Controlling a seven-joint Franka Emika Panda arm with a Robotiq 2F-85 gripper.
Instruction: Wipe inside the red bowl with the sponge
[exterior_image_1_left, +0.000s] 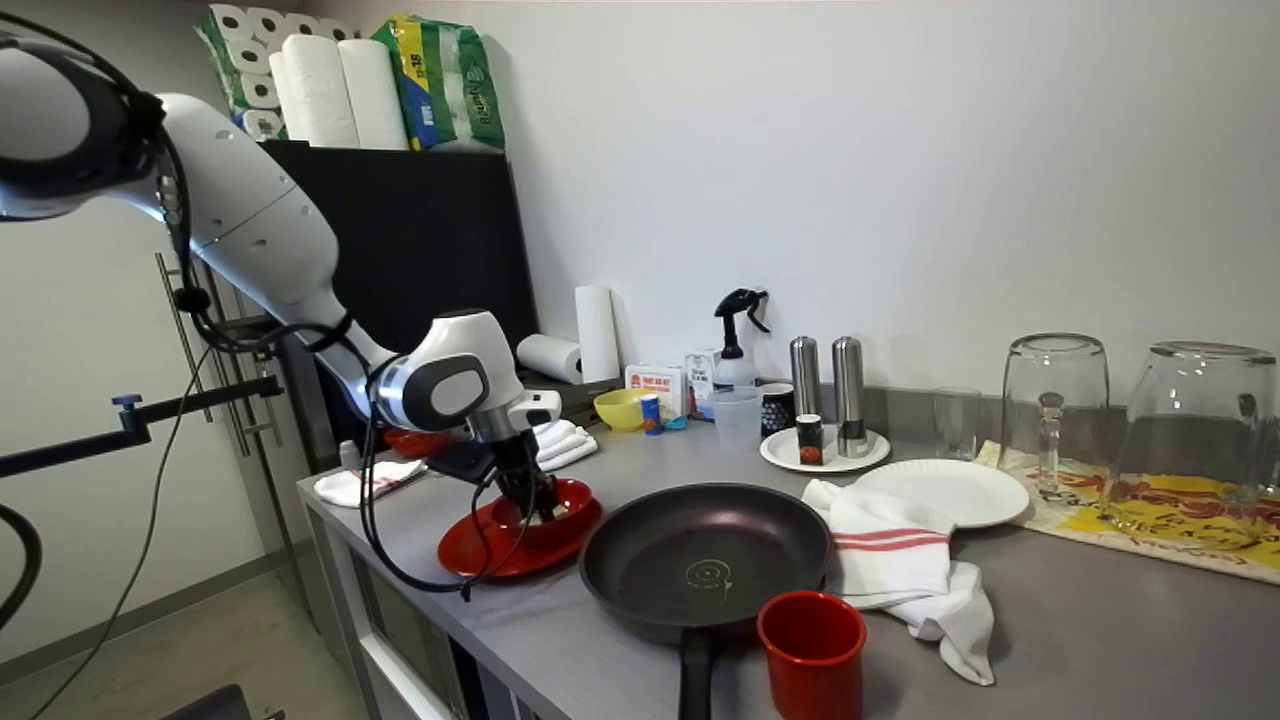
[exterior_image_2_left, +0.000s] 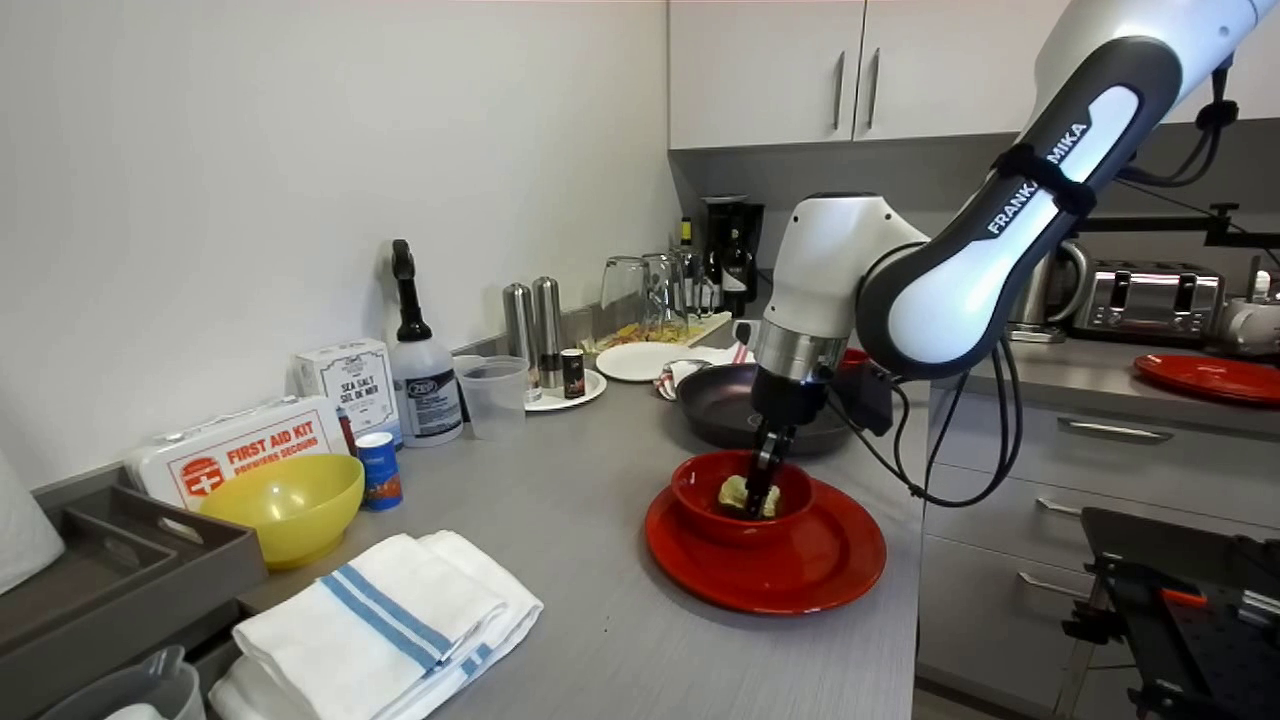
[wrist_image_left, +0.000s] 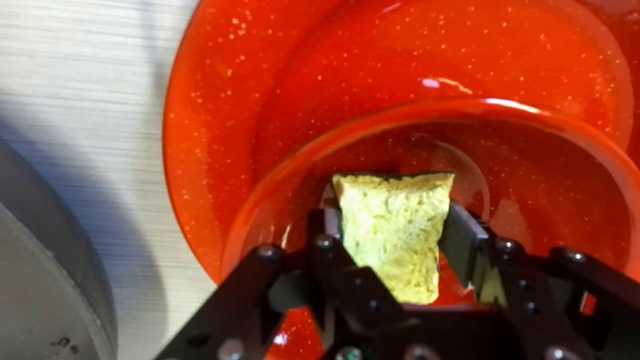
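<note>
Red bowl (exterior_image_2_left: 735, 533): upright on the red plate (exterior_image_2_left: 835, 560), right of centre in the lower half of an exterior view; mouth up, presumably so that its inside can be reached from above.
Red plate: flat on the countertop (exterior_image_2_left: 600, 610), wider than the bowl, which stands off-centre on it, toward the plate's upper left there; it probably serves as a base rather than as the thing to wipe.
Frying pan (exterior_image_1_left: 690, 530): lower middle of an exterior view, just beside the plate, perhaps touching.
Sponge (wrist_image_left: 392, 250): inside the bowl, centre of the wrist view; its upper edge there reaches past the fingers (wrist_image_left: 462, 245), likely so that foam, not hard finger, meets the red surface.
Gripper (wrist_image_left: 397, 232): clamped on the sponge, a finger at either side, the jaws parted by no more than the block's width.
Contact: low in the bowl, yet whether the sponge presses on the bottom is hidden.
Wiping: seems the step in hand; how much is done cannot be judged.
</note>
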